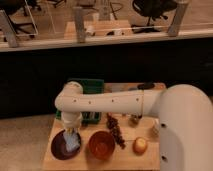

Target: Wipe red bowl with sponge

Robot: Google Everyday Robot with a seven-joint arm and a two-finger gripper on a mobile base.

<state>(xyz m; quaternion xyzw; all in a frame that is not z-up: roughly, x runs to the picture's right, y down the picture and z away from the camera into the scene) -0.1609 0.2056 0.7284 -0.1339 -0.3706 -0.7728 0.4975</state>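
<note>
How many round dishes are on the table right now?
2: the red bowl at front centre, and a dark plate to its left, under the gripper and sponge. The arm may hide others.

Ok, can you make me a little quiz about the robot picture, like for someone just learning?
1. True or false: the gripper is over the red bowl.
2. What sits left of the red bowl? A) dark plate B) green bin C) round fruit
3. Fill in: the pale sponge is held over the ____.

Key: 1 false, it is over the dark plate; 2 A; 3 dark plate.
</note>
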